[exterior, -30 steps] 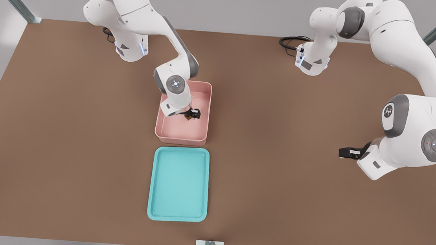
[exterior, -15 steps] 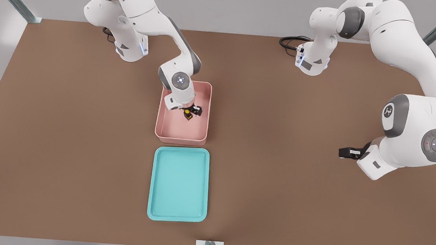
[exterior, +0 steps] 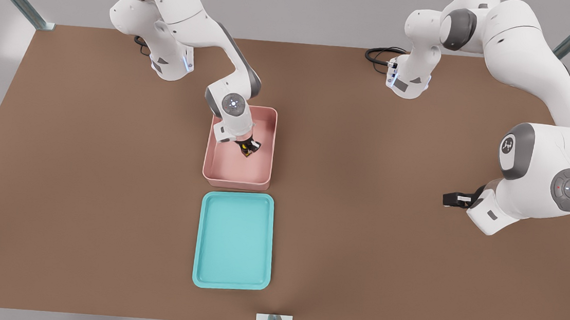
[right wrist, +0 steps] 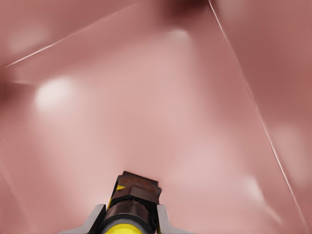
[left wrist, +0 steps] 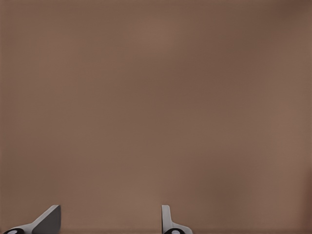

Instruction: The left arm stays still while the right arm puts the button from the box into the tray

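The pink box (exterior: 237, 168) looks like smooth, slightly glossy plastic, as does the turquoise tray (exterior: 231, 281). The brown table (exterior: 82, 173) is matt. The gripper (exterior: 248, 148) is matt black with light grey fingertips.

The right arm (exterior: 188, 22) reaches down from its base at the far edge of the tabletop, elbow bent, its forearm sloping toward the front view's right. Its round grey wrist disc (exterior: 233, 104) faces the camera. Below it the black claw (exterior: 249, 148) points down, low inside the box. In the right wrist view its two fingers (right wrist: 95, 220) press against either side of the button.
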Action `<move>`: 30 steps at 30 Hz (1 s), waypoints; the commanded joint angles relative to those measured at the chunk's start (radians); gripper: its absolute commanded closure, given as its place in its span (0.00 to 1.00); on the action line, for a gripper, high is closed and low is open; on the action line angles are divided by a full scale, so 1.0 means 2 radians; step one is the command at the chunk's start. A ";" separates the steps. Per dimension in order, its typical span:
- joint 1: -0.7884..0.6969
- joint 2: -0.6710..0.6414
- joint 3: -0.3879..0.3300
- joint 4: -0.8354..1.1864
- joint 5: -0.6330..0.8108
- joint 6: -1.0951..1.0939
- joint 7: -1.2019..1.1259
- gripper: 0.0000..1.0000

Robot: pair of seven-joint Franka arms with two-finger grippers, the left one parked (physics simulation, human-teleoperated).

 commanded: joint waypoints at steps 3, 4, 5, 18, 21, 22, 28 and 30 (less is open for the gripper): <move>0.000 -0.012 0.000 0.001 -0.002 -0.004 0.051 0.62; 0.000 -0.022 0.000 0.002 -0.002 -0.008 0.055 0.62; 0.000 -0.034 -0.001 0.002 -0.002 -0.014 0.056 0.62; -0.075 0.031 -0.094 0.354 -0.023 -0.285 0.046 0.61; -0.125 0.116 -0.052 0.470 -0.022 -0.324 0.044 0.61; -0.130 0.143 -0.046 0.506 -0.022 -0.336 0.046 0.61; -0.131 0.231 -0.035 0.569 -0.022 -0.327 0.045 0.61; -0.135 0.257 -0.038 0.595 -0.022 -0.324 0.046 0.61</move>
